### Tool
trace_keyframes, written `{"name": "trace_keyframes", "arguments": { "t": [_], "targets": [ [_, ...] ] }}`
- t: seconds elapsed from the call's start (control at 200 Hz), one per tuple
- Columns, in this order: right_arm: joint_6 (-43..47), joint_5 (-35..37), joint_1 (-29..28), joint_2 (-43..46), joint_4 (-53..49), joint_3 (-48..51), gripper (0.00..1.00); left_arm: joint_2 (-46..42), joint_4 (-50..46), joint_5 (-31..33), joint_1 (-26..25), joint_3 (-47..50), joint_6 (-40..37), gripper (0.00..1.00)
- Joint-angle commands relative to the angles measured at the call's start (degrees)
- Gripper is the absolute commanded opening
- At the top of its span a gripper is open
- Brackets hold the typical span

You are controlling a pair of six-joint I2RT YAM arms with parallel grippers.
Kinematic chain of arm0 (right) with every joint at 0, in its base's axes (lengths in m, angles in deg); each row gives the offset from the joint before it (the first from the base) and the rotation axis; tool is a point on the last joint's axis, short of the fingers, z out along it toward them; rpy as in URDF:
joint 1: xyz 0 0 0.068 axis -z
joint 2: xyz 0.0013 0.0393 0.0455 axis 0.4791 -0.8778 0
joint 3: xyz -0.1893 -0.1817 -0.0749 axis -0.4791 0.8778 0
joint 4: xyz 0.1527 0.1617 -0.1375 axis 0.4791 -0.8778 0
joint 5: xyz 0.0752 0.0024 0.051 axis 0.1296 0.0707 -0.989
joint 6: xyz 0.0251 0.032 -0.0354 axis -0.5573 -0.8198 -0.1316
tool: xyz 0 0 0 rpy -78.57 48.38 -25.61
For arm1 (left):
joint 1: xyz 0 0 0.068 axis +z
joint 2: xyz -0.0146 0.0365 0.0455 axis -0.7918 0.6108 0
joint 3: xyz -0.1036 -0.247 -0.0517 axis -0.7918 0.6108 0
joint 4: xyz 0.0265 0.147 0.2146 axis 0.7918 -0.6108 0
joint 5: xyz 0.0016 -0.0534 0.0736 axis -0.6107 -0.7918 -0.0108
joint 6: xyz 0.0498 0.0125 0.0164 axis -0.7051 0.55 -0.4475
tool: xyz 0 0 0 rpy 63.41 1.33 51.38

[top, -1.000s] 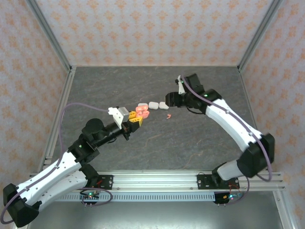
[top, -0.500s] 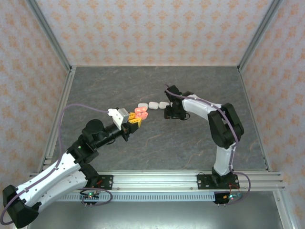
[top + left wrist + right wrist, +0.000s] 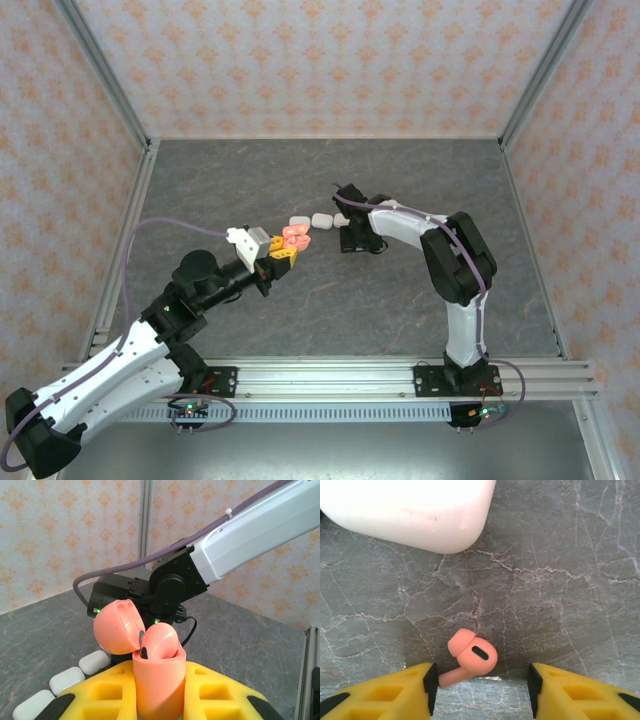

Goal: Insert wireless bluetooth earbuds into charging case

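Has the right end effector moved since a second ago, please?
Yes; the right end effector has dropped almost straight down to the table top, straddling the pink earbud.

Light falls bright and even from overhead, leaving only faint, soft shadows under the arms [image 3: 120,360] on the grey worktop [image 3: 300,320]. From the right wrist the white case [image 3: 410,505] is glared out to featureless white, while the pink earbud [image 3: 472,656] is crisp, with a small glint on the stone beneath it. From the left wrist the open pink case [image 3: 157,680] is sharp, the wall [image 3: 60,540] behind slightly soft.
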Motion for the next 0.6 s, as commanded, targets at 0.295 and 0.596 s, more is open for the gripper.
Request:
{"name": "trace_keyframes", "arguments": {
  "t": [0.295, 0.596],
  "targets": [
    [1.08, 5.13, 0.58, 2.83, -3.09, 1.07, 0.42, 0.14, -0.32, 1.23, -0.59, -1.14, -1.26, 0.00],
    [2.59, -0.10, 0.80, 5.61, -3.06, -0.79, 0.42, 0.81, -0.11, 1.20, -0.58, -1.41, -1.34, 0.00]
  ]
}}
